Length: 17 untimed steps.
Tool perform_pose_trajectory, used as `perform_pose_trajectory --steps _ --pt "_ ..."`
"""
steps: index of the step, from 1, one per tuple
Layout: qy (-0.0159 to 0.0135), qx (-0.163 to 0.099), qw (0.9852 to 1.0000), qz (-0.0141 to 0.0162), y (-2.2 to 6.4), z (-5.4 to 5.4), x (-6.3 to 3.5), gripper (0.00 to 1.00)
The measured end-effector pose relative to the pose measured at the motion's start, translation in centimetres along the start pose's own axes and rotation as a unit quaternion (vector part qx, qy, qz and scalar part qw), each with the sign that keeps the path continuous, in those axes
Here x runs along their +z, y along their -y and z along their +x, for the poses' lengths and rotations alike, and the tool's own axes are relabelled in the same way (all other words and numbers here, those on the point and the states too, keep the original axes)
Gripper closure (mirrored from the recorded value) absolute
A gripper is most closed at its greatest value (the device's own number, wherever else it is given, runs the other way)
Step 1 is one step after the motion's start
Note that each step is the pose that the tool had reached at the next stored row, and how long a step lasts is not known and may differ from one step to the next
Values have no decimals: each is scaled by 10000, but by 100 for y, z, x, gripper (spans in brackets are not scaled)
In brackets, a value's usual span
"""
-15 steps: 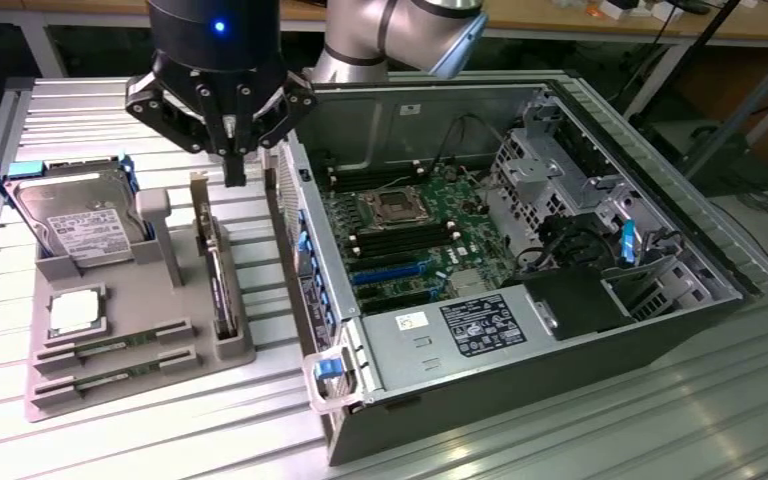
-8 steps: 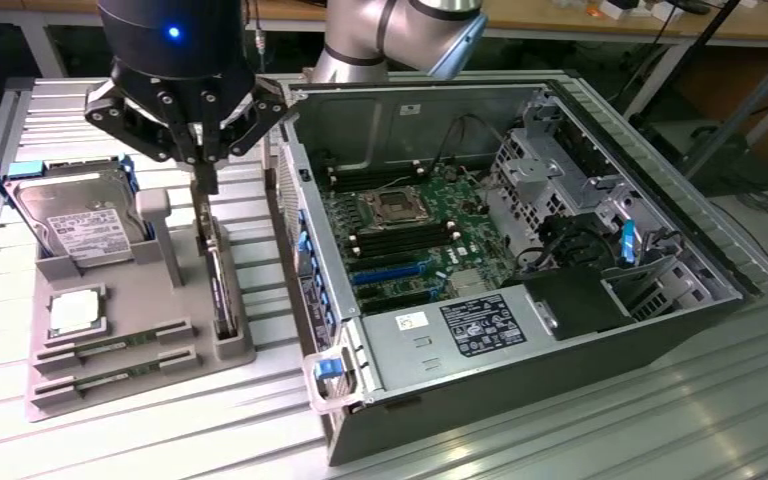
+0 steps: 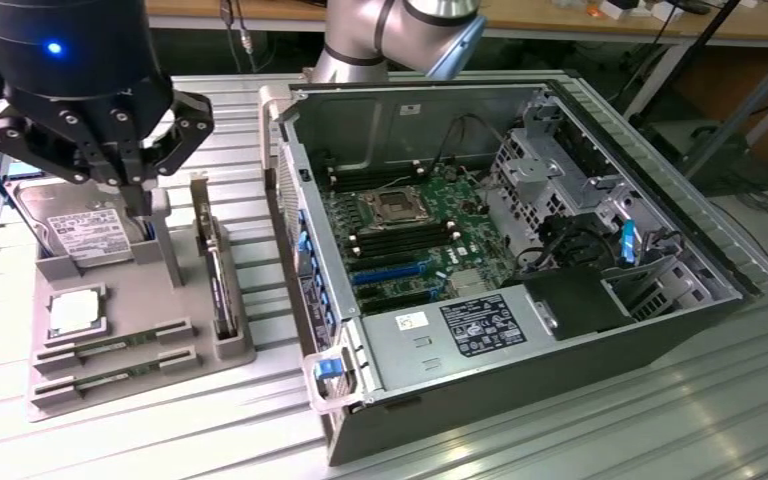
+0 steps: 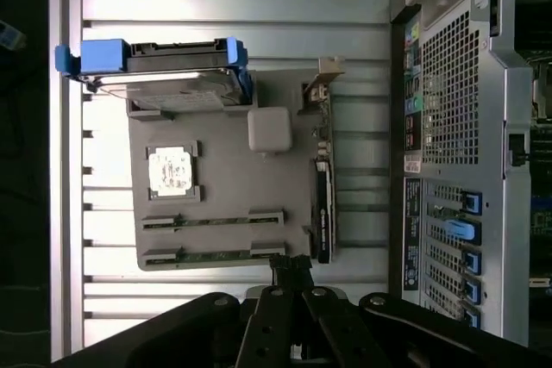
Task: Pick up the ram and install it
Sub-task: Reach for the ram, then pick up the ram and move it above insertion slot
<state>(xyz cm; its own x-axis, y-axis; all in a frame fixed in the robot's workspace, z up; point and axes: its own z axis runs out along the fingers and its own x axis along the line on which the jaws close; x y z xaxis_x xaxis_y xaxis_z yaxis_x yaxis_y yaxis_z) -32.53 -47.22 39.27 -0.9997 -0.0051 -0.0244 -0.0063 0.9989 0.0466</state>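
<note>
Tool: the tool (image 3: 140,200) is being held with its fingers pressed together, above the far end of the tray and apart from it.
Tool seen from the wrist: the closed tips of the tool (image 4: 289,263) are being shown over the tray's edge, just beside the end of the expansion card.
Tray: a grey tray (image 3: 157,300) is being carried by the table (image 3: 558,430), at the exterior view's left of the computer case.
Ram: a ram stick (image 3: 111,347) is being held on edge in a slot of the tray, and a second ram stick (image 3: 111,375) is being held in the slot just beside it, both well apart from the tool.
Other parts in the tray: a hard drive (image 3: 84,235) is being propped at the far end, a processor (image 3: 75,310) is being seated between it and the ram sticks, and an expansion card (image 3: 211,270) is being held on edge along the side nearest the case.
Computer case: the computer case (image 3: 398,110) is being shown lying open, with its motherboard (image 3: 411,235) facing up.
</note>
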Motion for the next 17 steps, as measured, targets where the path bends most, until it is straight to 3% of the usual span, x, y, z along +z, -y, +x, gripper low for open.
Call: perform_pose_trajectory --steps 12,17 --pt "-2 -45 10000 -1 148 436 -11 90" --pt "-2 -45 10000 -1 148 436 -12 90"
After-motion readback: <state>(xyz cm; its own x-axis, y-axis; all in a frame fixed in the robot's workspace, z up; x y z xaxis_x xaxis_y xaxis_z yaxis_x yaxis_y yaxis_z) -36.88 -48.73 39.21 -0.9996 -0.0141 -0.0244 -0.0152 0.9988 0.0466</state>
